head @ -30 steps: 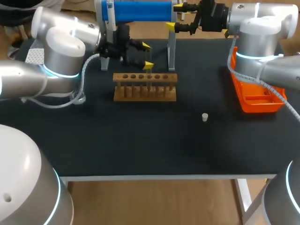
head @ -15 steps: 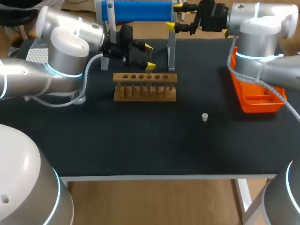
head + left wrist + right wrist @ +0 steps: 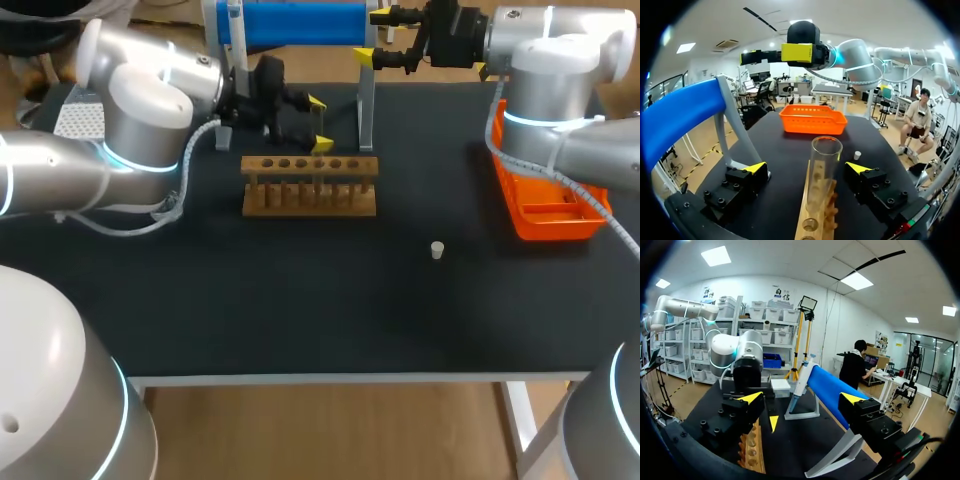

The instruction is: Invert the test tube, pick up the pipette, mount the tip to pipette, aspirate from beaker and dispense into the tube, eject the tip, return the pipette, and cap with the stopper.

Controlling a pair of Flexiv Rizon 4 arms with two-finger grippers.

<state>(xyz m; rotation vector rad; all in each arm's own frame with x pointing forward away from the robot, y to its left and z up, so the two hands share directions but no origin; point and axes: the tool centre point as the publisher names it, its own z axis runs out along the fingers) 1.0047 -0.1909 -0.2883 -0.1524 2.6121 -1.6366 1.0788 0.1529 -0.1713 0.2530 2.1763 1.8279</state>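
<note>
In the head view the left claw (image 3: 318,122) sits in the upper middle of the frame, just behind the middle of the wooden rack (image 3: 310,185), with one yellow tip above the other. The left wrist view shows it spread wide: the clear tube (image 3: 822,170) stands upright between its fingers (image 3: 756,167), mouth up and its lower end down at the rack (image 3: 815,215), and there is a gap on each side, so neither finger touches the glass. Ahead of this claw on the black table (image 3: 300,310) lie the small white stopper (image 3: 857,155) and, farther off, the orange tray (image 3: 812,119). In the head view the stopper (image 3: 437,250) stands alone, right of centre and well apart from the rack, and the tray (image 3: 545,205) is at the right edge of the frame under the right arm. The right claw (image 3: 372,35) is at the top of the frame, beside the right end of the blue stand (image 3: 290,22) and above the table. In its own wrist view the right claw (image 3: 801,398) is wide and holds nothing. Ahead of it the pipette (image 3: 796,397) hangs on the blue stand (image 3: 832,390), with the rack (image 3: 752,450) lower down below its fingers.
</note>
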